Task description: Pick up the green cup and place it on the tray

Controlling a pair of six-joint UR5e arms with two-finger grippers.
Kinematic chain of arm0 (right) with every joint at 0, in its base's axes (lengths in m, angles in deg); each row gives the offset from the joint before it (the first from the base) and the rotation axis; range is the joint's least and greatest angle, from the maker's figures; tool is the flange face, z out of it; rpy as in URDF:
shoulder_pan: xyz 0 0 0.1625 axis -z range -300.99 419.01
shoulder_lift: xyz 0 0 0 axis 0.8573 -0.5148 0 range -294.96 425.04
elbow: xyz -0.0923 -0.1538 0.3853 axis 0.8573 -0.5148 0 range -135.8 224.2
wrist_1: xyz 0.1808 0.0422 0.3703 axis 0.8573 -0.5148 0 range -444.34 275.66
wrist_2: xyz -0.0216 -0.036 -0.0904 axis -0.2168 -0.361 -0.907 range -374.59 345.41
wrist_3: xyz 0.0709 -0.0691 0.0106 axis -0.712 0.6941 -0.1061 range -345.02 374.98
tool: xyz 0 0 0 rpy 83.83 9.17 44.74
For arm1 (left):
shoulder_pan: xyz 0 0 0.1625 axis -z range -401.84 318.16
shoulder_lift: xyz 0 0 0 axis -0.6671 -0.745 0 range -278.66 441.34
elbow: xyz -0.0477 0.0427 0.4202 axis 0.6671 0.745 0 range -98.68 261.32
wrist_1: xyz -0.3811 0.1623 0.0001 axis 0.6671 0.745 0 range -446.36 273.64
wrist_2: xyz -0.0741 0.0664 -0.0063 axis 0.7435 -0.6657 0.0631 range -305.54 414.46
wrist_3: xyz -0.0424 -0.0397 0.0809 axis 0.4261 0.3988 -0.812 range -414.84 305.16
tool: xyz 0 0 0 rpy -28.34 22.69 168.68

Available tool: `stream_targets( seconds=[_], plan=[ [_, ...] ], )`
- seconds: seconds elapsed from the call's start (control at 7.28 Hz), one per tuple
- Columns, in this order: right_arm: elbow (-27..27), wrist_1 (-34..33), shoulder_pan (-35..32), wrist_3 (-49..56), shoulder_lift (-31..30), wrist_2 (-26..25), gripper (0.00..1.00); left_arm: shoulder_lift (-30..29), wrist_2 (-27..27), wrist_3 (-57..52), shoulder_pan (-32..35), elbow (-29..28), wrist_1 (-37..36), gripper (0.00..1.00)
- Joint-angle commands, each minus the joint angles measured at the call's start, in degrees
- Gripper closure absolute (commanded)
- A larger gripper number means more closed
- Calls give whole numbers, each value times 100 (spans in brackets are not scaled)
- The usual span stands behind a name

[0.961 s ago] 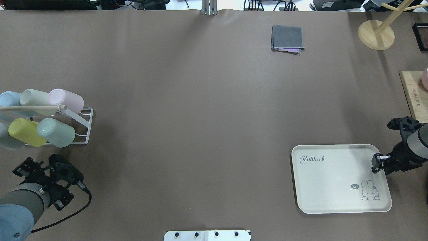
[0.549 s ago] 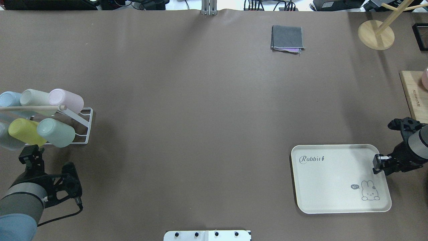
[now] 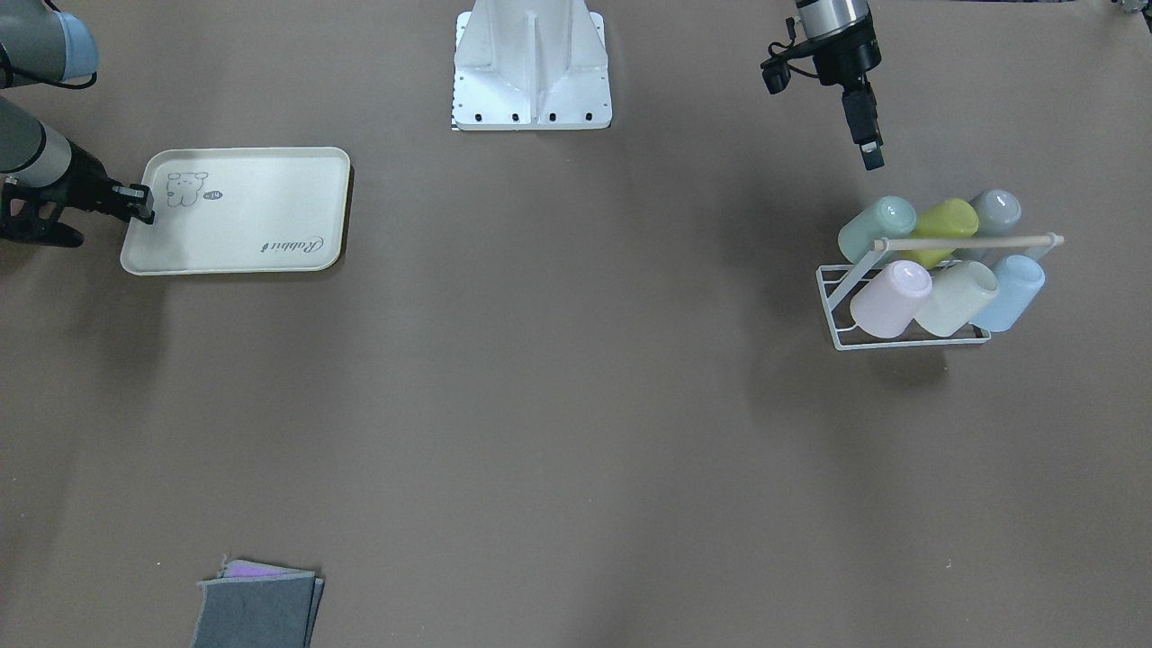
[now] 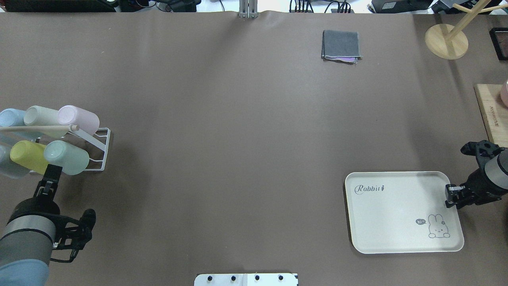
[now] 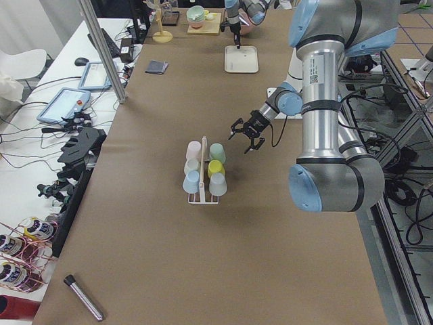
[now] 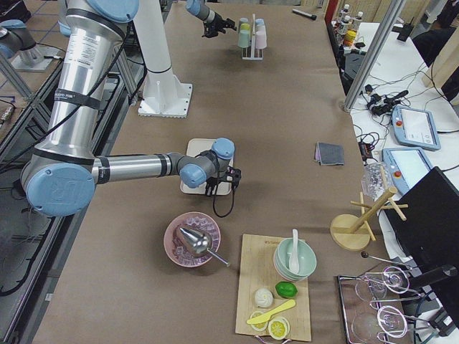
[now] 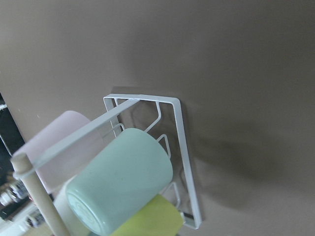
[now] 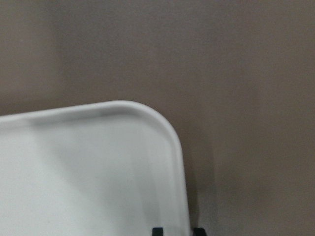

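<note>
The green cup point(image 4: 66, 157) is a pale mint tumbler lying on its side in the near row of a white wire rack point(image 4: 99, 149), beside a yellow-green cup point(image 4: 29, 155). It also shows in the front view point(image 3: 876, 229) and large in the left wrist view point(image 7: 120, 179). My left gripper point(image 4: 52, 171) points at the rack just short of the cups. It is seen edge-on and looks open and empty. The cream tray point(image 4: 397, 214) lies at the near right. My right gripper point(image 4: 449, 195) is closing on its right rim, the fingertips point(image 8: 157, 230) straddling the edge.
The rack holds several other cups: pink point(image 4: 78, 118), cream-green point(image 4: 41, 116), blue point(image 4: 10, 118). A folded grey cloth point(image 4: 341, 45) lies far back. A wooden stand point(image 4: 446, 39) and a cutting board point(image 4: 490, 111) are at the far right. The robot base point(image 4: 246, 279) is at the near edge.
My left wrist has turned and moved toward the rack, so its fingers now point at the cups. The right gripper closed slightly and the tray barely moved.
</note>
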Motion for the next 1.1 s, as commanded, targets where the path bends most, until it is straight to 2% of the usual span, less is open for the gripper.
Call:
stream_targets(
  seconds=[0.0, 0.55, 0.69, 0.96],
  plan=[
    [-2, -10, 0, -7, 0, 61, 90, -37, -207, -1714, -39, -111, -36, 4],
    [-29, -1, 9, -24, 9, 61, 90, -90, -198, -3343, -30, -322, 25, 3],
    [-29, -1, 9, -25, 18, 61, 91, -99, -207, -3364, -39, -331, 34, 3],
    [-11, -1, 0, -42, 18, 79, 100, -273, -715, -3583, -48, -410, 122, 3]
  ],
)
